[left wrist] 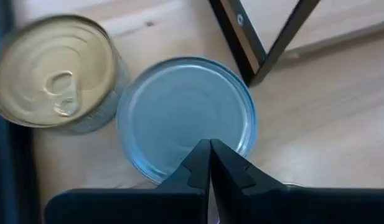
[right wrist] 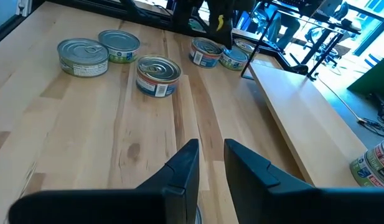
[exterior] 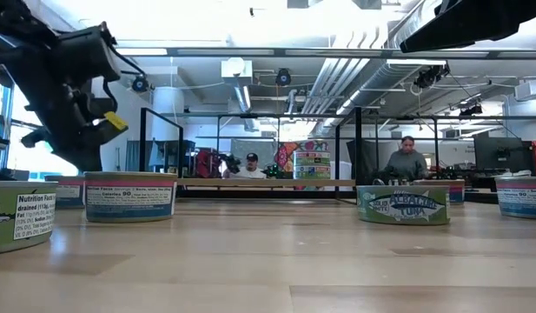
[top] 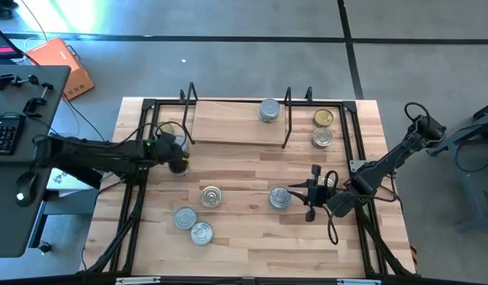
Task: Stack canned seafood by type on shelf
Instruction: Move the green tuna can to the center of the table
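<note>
- High view: I see my left claw (top: 179, 162) at the left end of the shelf (top: 232, 123), over two tins that sit on the table (top: 244, 237) just off that end; one gold-topped tin (top: 169, 131) shows beside the arm, the other is hidden under it. My right claw (top: 311, 192) waits mid-table, right beside a silver-topped tin (top: 280, 198). Three more silver tins (top: 200, 215) lie loose near the front. On the shelf board I count one silver tin (top: 269, 110) near its right end, and on the table just off that end one gold and one silver.
- Low view: the left arm's wrist (exterior: 72, 87) hangs above the table at the far left. A tuna tin (exterior: 403, 205) and a tin with a nutrition label (exterior: 129, 198) stand upright on the table. The shelf is too far back here to read.
- Left wrist view: my left claw (left wrist: 209, 163) is pinched fully shut, holding nothing. Its tips lie over the near rim of a plain silver-blue tin (left wrist: 185, 115), which stands touching the gold pull-tab tin (left wrist: 55, 71); a black shelf upright (left wrist: 254, 43) stands just past it. The tin lies straight ahead of the tips, and being round it has no long axis to line up with. I judge I must open wide before straddling it.
- Right wrist view: the right claw (right wrist: 210, 163) shows a narrow gap, empty, pointing along the table with the shelf board (right wrist: 304, 124) alongside and the loose tins (right wrist: 158, 76) well ahead.
</note>
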Controlling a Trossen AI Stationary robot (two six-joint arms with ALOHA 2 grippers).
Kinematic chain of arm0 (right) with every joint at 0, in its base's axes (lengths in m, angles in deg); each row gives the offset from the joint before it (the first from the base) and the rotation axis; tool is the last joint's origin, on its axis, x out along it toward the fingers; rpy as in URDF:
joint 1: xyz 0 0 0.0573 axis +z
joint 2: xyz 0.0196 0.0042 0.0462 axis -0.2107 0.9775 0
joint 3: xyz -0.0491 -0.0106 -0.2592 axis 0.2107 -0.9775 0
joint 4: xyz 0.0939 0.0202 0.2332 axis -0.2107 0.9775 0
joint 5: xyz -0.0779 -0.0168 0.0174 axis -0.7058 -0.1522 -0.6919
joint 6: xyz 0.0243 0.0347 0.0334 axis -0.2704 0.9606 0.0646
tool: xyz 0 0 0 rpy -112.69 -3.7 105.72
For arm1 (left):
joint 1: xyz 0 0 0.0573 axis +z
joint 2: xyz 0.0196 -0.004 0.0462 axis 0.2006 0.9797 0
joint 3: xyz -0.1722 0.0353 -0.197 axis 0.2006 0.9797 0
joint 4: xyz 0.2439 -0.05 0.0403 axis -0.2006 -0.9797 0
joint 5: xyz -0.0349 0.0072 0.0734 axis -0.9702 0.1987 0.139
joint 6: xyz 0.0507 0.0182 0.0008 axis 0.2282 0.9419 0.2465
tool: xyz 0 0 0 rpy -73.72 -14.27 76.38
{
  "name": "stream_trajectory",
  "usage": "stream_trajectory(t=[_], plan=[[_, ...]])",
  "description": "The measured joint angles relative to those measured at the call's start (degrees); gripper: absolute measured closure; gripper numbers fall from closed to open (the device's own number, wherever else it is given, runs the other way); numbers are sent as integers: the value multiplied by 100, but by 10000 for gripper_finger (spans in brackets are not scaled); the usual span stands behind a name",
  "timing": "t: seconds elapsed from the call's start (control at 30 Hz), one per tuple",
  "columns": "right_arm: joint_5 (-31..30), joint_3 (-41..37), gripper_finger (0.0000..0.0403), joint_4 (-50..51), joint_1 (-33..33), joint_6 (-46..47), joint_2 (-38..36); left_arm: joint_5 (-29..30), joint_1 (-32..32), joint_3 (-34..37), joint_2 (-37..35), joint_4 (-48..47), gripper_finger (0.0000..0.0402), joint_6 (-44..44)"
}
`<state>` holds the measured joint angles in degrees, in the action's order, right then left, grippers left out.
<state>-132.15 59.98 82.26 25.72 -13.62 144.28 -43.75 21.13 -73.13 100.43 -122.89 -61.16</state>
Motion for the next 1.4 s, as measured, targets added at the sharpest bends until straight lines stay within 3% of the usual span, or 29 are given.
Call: stream_trajectory(t=[0.33, 0.73, 1.0, 1.13, 1.4], plan=[[63, -2, 336, 2, 2, 50, 2, -672, 9, 135, -13, 72, 401, -45], [61, -4, 336, 177, 2, 566, 2, -1576, -1054, 146, -11, 320, 401, -679], [83, -4, 336, 62, 2, 555, 70, -1943, -1997, 168, 523, 1871, 401, -694], [87, -4, 336, -360, -9, 242, 365, -1731, -2221, 147, 1282, 2793, 401, -777], [616, -4, 336, -1705, -356, -733, 1298, -1658, -2231, 92, 2944, 5795, 401, 46]])
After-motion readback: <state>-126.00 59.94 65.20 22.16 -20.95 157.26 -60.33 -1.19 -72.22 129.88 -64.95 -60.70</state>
